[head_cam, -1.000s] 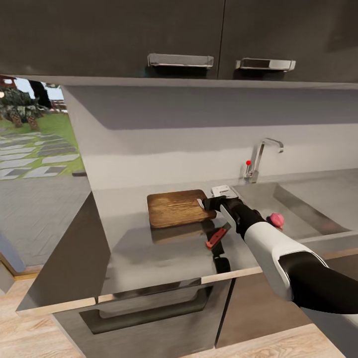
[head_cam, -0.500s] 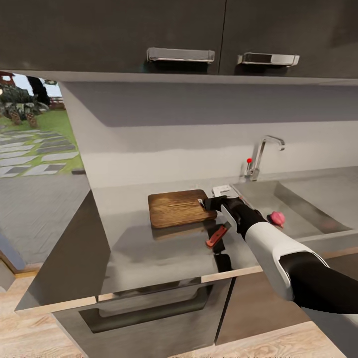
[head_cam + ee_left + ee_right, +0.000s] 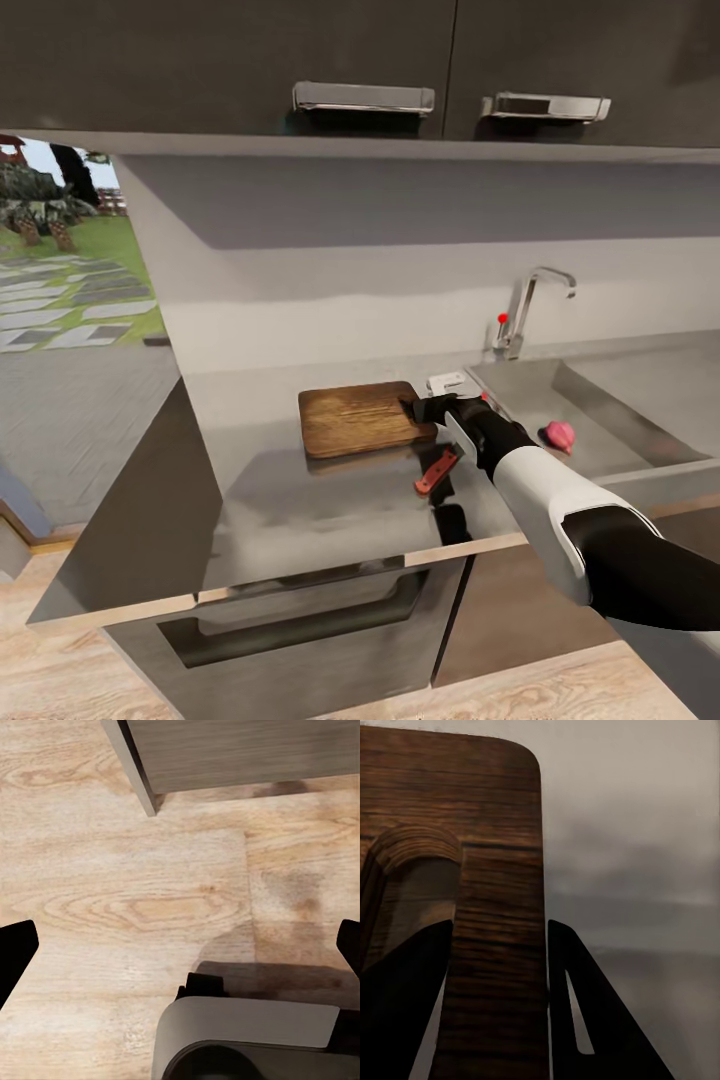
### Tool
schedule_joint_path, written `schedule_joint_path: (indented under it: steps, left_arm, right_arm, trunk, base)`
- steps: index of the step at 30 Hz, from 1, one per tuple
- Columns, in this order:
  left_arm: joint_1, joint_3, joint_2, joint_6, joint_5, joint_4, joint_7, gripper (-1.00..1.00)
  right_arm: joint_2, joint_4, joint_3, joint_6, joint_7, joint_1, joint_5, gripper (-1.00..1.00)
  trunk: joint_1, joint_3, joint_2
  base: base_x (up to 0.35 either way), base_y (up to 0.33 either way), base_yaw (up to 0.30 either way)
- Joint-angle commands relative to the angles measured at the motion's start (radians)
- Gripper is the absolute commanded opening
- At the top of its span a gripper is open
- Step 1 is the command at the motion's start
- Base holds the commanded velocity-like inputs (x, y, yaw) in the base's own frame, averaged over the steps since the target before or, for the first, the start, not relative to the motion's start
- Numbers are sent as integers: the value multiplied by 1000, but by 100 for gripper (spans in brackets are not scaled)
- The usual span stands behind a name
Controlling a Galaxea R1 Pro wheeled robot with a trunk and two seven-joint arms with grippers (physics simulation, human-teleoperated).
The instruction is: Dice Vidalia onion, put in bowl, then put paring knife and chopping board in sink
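Note:
The brown chopping board (image 3: 355, 418) hangs just above the grey countertop (image 3: 300, 505), a shadow beneath it. My right gripper (image 3: 415, 408) is shut on its right end; in the right wrist view the black fingers (image 3: 577, 1005) clamp the strip of board (image 3: 495, 870) beside the handle slot. The red-handled paring knife (image 3: 437, 471) lies on the countertop, partly under my right arm. A pinkish Vidalia onion (image 3: 559, 435) rests in the steel sink (image 3: 520, 400). My left gripper (image 3: 180, 945) is open over the wooden floor, holding nothing. The bowl is out of view.
A chrome tap (image 3: 522, 312) with a red knob stands behind the sink. Dark wall cabinets (image 3: 360, 60) hang over the worktop, and a drawer front (image 3: 300, 615) sits below. The counter ends at the left beside a window.
The head view has shifted slightly. My right gripper stays shut on the board in about the same spot; the knife and onion have not moved.

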Motion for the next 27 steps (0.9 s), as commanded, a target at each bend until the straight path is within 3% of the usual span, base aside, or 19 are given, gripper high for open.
schedule_joint_path:
  steps: [1, 27]
  left_arm:
    - [0, -1, 0, -1, 6, -2, 0, 100]
    - [1, -1, 0, -1, 6, -2, 0, 100]
  right_arm:
    - [0, -2, 3, 5, 3, -1, -2, -100]
    - [-1, -2, 3, 5, 3, -1, 0, -100]
  trunk:
    - [0, -2, 0]
    - [0, -5, 0]
  base:
    - [0, 0, 0]
    - [0, 0, 0]
